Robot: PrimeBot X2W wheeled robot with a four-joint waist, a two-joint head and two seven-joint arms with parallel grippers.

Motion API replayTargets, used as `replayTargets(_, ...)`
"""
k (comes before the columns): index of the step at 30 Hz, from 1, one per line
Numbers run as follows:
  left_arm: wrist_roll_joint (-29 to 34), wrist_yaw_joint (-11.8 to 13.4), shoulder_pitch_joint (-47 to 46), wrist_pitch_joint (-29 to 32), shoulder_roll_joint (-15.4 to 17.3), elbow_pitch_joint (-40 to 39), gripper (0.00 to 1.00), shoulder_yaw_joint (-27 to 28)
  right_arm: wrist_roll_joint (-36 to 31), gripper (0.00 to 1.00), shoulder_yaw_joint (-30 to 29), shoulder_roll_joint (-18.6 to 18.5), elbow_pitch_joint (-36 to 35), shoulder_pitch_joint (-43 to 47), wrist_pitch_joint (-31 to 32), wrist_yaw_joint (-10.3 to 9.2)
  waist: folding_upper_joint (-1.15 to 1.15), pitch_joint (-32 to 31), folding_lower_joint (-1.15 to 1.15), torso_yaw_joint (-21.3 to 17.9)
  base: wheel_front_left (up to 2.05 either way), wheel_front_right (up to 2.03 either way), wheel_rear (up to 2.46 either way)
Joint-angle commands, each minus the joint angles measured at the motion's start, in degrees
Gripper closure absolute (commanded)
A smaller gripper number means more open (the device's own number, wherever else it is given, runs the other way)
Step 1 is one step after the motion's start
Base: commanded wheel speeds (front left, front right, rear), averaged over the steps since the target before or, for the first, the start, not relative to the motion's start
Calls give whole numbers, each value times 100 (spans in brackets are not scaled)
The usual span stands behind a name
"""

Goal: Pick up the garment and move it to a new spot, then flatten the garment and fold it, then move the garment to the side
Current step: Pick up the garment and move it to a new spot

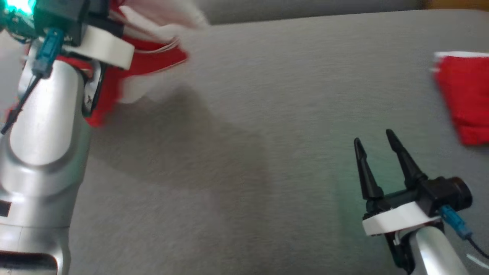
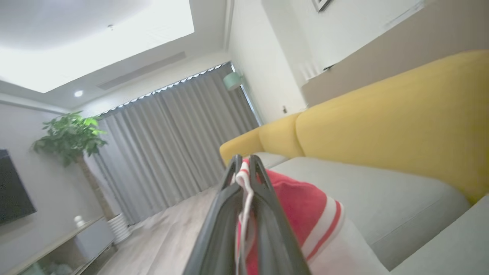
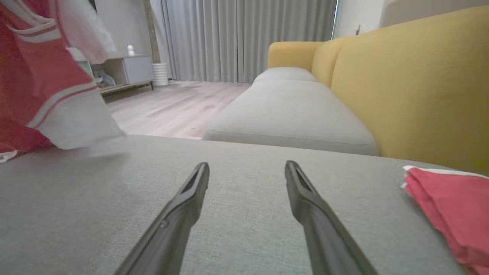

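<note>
Though bare across its middle, grey cushion (image 1: pixel 267 114): widest thing in the head view, running from 9 to 3 o'clock; open centre judged the best landing ground, well apart from anything red at the rim.
Yellow sofa back (image 3: pixel 420 84): at 2 o'clock in the right wrist view, beyond the cushion; no part in the carry.
Garment (image 1: pixel 160 61): red with white stripes and a white panel, at 10 to 11 o'clock in the head view, hanging bunched from the left gripper (image 2: pixel 244 160); lowest hem perhaps grazing the cushion, too blurred to tell.
Step in hand: judged to be the carry to a new spot; lift enough to clear the hem, swing toward the centre, lower slowly to spread rather than heap the cloth, let go only once laid.
Folded red cloth (image 1: pixel 464 99): at 3 o'clock, lying on the cushion; steer clear to avoid tangling the two.
Left gripper: clenched on a fold of the garment, white trim pinched between the fingers; thin hold, so no jerks.
Right gripper (image 1: pixel 374 136): at 5 o'clock, released, jaws spread, low over bare cushion, touching nothing; well placed to take a second corner for flattening.
Containers: none to be made out; nearest to one, the cushion, bearing just the folded red cloth.
</note>
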Motion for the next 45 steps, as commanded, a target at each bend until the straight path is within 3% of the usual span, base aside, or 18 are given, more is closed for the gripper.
replayTargets(1, -61, -17, -318, 72, 243, -311, 100, 156, 56, 0, 132, 32, -182, -55, 4, -4, 0, -597, 1, -863, 0, 0, 0)
replayTargets(10, -316, -137, -138, 560, 117, -891, 100, -9, 74, 0, 201, 217, -350, -21, 4, -4, 0, -445, 1, -1888, 0, 0, 0)
replayTargets(15, -467, -178, 175, 616, 15, -653, 100, -143, 129, 0, 215, 283, -409, -139, 4, -4, 0, 20, 1, -2114, 0, 0, 0)
replayTargets(20, -584, -254, 812, 321, -175, -28, 100, -464, 204, 0, 282, 324, -388, -260, 4, -4, 0, 547, 1, -2090, 0, 0, 0)
replayTargets(21, -611, -260, 945, 201, -241, 139, 64, -523, 213, 0, 303, 327, -374, -286, 4, -4, 0, 630, 1, -2056, 0, 0, 0)
replayTargets(22, -611, -260, 945, 201, -241, 139, 64, -523, 213, 0, 303, 327, -374, -286, 4, -4, 0, 630, 1, -2056, 0, 0, 0)
replayTargets(23, -634, -256, 1064, 56, -311, 309, 0, -571, 216, 0, 323, 330, -357, -312, 4, -4, 0, 696, 1, -2015, 0, 0, 0)
replayTargets(28, -625, -18, 1501, -793, -727, 989, 0, -759, 193, 0, 332, 336, -281, -391, 4, -4, 0, 791, 1, -1658, 0, 0, 0)
replayTargets(33, -598, 510, 2011, -1214, -1021, 1013, 0, -772, 86, 0, 209, 337, -164, -272, 4, -4, 0, 444, 1, -1042, 0, 0, 0)
replayTargets(39, -606, 1005, 3264, -1230, -1132, -267, 0, -513, 52, 0, -135, 332, -15, 117, 4, -4, 0, -281, 1, -260, 0, 0, 0)
replayTargets(45, -531, 1254, 4814, -1231, -1127, -1313, 0, -114, -27, 0, -422, 332, 44, 667, 4, -4, 0, -956, 1, 322, 0, 0, 0)
